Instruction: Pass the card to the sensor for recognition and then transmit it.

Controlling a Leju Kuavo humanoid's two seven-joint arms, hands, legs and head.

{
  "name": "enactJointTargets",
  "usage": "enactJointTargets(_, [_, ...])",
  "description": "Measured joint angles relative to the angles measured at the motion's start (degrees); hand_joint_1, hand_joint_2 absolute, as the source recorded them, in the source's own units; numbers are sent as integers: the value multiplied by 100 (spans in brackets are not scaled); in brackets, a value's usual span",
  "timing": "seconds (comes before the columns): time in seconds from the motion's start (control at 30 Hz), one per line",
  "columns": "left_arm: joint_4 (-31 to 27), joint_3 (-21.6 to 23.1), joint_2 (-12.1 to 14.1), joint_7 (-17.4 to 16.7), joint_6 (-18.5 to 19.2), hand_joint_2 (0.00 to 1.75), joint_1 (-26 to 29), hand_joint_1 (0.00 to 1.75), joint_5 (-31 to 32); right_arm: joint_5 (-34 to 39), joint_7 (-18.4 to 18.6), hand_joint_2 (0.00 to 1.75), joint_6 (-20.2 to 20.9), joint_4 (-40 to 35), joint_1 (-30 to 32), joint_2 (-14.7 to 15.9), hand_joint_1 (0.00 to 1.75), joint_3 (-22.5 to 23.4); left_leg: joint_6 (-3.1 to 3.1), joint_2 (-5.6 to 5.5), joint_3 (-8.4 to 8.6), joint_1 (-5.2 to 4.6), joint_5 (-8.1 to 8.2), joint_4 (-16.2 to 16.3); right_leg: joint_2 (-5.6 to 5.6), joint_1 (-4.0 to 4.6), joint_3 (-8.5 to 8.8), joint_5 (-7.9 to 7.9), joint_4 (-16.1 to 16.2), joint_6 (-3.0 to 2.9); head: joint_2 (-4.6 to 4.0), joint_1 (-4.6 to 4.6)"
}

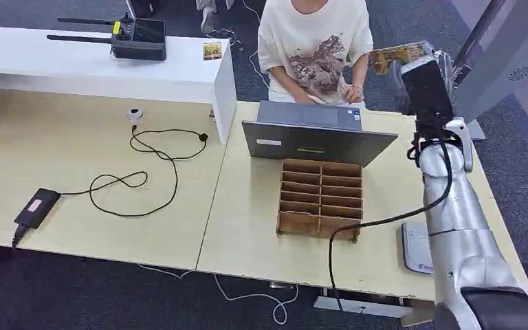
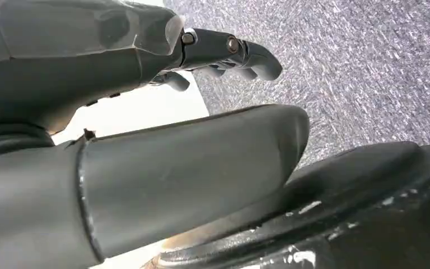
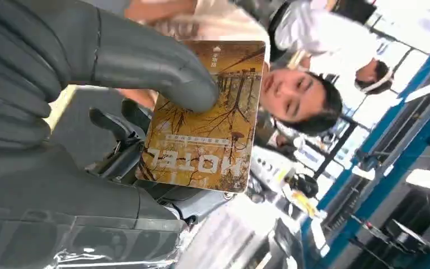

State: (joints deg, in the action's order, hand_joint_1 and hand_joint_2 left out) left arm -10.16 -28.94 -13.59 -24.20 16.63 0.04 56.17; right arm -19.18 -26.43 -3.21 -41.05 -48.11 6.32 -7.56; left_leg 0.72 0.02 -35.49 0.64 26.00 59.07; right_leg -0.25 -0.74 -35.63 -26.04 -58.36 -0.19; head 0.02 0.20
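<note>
Nearest me, the left robot hand (image 2: 145, 162) hung beside the robot's body over the carpet, its fingers loosely apart and holding nothing. On the bench (image 1: 110, 172), the white sensor pad (image 1: 416, 247) lay near the front edge beside the right arm. Farther off, the right robot hand (image 1: 423, 75) was raised toward the seated person (image 1: 315, 48), pinching the card (image 3: 207, 117) under its thumb. That grip looked shallow to me; the card might have slipped or tilted on the way to whoever takes it.
</note>
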Motion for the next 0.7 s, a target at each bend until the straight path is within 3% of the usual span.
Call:
enactJointTargets(0.1, [0,-31,0,-26,-11,0,-3,0,22,859,35,175,571,-586,471,314,175,237,-4,-6,-1,0,3,0,-8,0,4,-2,4,2,0,0])
enactJointTargets(0.23, [0,-66,-2,-33,-53,0,0,0,11,1657,131,175,948,-1397,1232,824,175,656,-9,-29,-4,0,7,1,-27,-1,12,-12,10,18,-2,2])
enactJointTargets(0.5, [0,-135,-26,-101,-125,0,1,0,20,3138,300,175,2286,-2638,3173,1624,175,2005,-33,-46,-3,-1,36,1,-50,-1,29,-31,19,40,-2,4])
enactJointTargets(0.6, [0,-138,-22,-105,-118,0,-5,0,52,3240,520,175,2877,-2968,3848,1766,175,2409,-29,-42,4,-1,43,1,-46,-2,30,-38,19,38,0,0])
enactJointTargets(0.7, [2,-138,-7,-96,-90,0,-1,0,87,2820,739,175,3324,-3241,4494,1996,175,2577,-28,-42,3,-1,46,1,-47,-2,32,-45,20,34,-2,0])
